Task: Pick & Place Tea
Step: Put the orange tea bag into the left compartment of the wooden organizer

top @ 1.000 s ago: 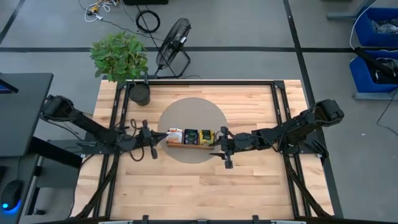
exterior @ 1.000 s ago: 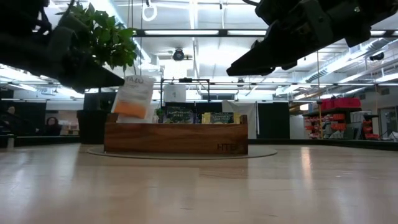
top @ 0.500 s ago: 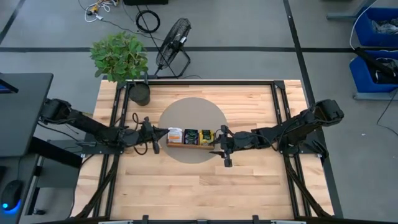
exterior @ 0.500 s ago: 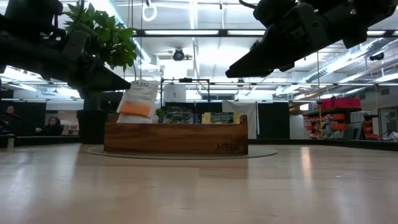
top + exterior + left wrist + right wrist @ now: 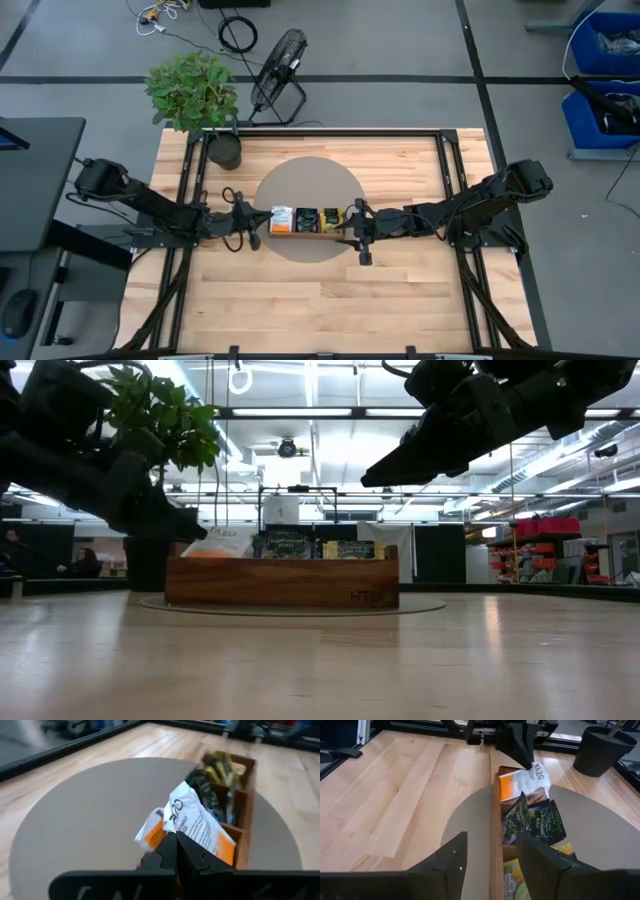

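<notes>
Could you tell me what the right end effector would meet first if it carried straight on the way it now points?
Most likely the wooden tray. The right end effector, open, points along it toward the navy sachets and the orange-and-white sachet held by the left end effector. Its height above the tray is unclear.

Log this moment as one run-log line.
left gripper: shut on orange-and-white sachet, at tray's end compartment | right gripper: open, hovering by tray

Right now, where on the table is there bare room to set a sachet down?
Bare wood lies across the near half of the table, below both arms, and the far corners beside the grey mat. It is crowded around the wooden tray, where the left end effector grips an orange-and-white sachet and the right end effector hovers open.
</notes>
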Tool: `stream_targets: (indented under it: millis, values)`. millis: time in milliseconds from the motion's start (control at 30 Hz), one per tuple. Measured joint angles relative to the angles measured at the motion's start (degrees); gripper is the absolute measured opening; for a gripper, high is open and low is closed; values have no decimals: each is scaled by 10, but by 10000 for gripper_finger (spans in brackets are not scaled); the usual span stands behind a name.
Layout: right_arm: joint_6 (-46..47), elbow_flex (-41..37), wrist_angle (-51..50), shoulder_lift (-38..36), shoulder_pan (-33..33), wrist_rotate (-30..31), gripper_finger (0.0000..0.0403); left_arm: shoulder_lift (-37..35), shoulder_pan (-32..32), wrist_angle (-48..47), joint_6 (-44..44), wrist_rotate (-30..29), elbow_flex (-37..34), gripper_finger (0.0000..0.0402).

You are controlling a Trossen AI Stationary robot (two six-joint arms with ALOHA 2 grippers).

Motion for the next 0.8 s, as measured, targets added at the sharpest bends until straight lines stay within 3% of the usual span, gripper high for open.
stream_targets:
  millis: [167,400,600,800]
  values:
    - [1,0,0,0,-1,0,176,18,-12,62,40,11,1,1]
    - [2,0,0,0,-2,0,176,18,-12,49,22,19,1,4]
    - [3,0,0,0,-2,0,176,17,-12,12,-8,78,1,16]
    - [3,0,0,0,-2,0,176,13,-12,14,-5,74,1,35]
